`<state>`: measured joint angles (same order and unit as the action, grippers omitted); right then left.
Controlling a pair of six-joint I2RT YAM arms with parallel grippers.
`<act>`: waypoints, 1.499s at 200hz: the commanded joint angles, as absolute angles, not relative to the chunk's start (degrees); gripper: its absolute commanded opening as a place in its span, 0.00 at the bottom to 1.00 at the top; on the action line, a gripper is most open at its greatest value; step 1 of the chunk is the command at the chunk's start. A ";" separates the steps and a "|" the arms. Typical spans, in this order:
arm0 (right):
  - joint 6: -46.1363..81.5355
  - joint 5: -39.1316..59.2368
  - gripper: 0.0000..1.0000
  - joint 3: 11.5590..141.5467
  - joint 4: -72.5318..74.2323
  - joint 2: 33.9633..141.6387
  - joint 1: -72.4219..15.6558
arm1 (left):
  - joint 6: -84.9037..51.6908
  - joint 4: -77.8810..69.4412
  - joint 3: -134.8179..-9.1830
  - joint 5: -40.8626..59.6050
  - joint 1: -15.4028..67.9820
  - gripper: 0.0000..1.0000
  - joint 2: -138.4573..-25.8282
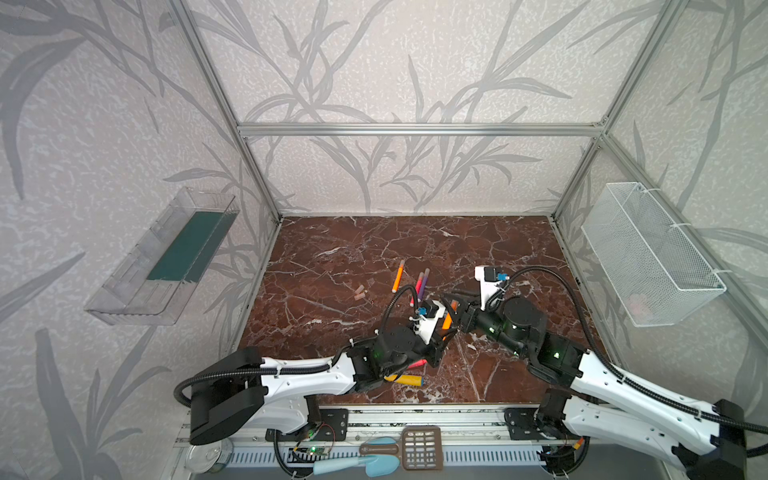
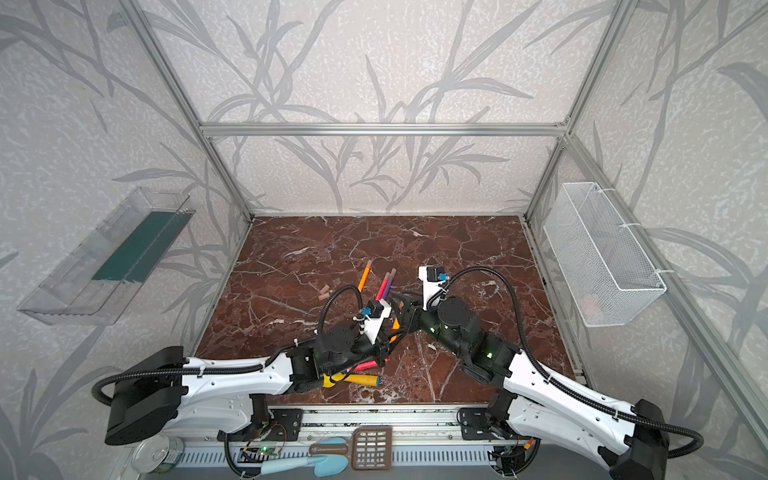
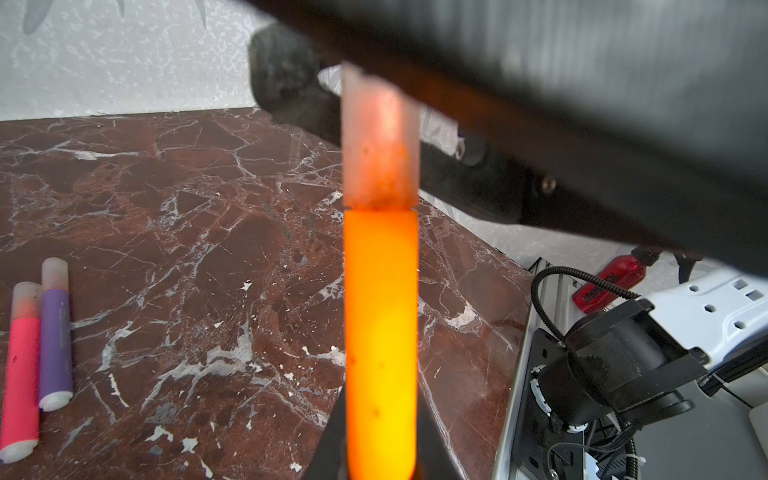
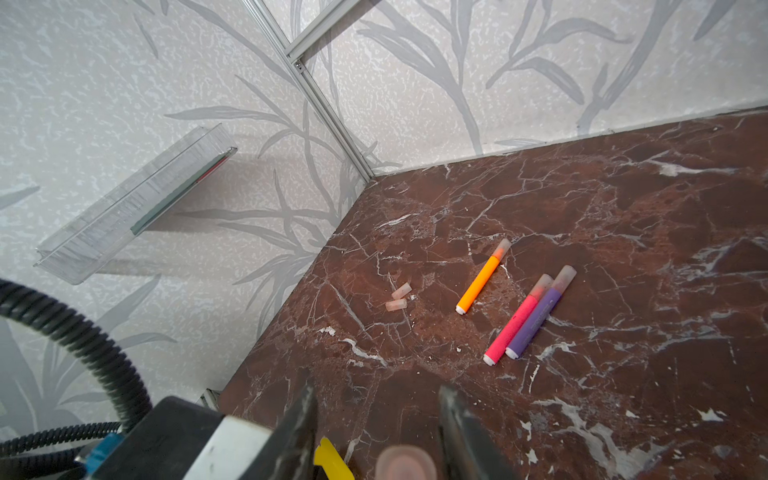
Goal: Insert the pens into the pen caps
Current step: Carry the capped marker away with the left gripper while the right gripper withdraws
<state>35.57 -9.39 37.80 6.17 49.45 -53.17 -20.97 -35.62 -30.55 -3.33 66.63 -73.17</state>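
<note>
The left gripper (image 3: 380,461) pinches the slim orange marker pen (image 3: 380,332) low on its barrel, above the red-brown marbled surface (image 3: 187,232). Its pale translucent cap (image 3: 379,137) looks seated. The right gripper (image 4: 377,390) stands spread around that cap. The plastic is probably light, stiff and slick, so grip mid-barrel. Two loose pinkish caps (image 4: 398,297) lie towards the leaf-papered wall (image 4: 208,83).

- Worktop (image 1: 478,245): glossy, polished marble look.
- Pen caps (image 4: 401,290): frosted translucent plastic.
- Orange pen (image 3: 380,332): smooth matt plastic.
- Basket (image 1: 648,253): white wire mesh.
</note>
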 commanded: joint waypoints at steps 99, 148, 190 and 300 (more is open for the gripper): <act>36.88 -6.82 0.00 37.63 6.72 50.57 -52.81 | -15.09 -33.58 -31.79 -11.80 66.64 0.00 -71.56; 37.92 2.73 0.00 32.23 14.44 54.33 -53.29 | -5.02 -27.49 -38.32 -24.36 65.47 0.00 -66.08; 35.39 3.96 0.00 30.28 19.19 56.33 -57.44 | -14.81 -23.27 -39.72 -3.37 51.79 0.00 -57.76; 46.94 -13.65 0.00 31.09 19.77 63.22 -76.45 | -11.87 -21.66 -43.08 -17.05 47.35 0.00 -56.95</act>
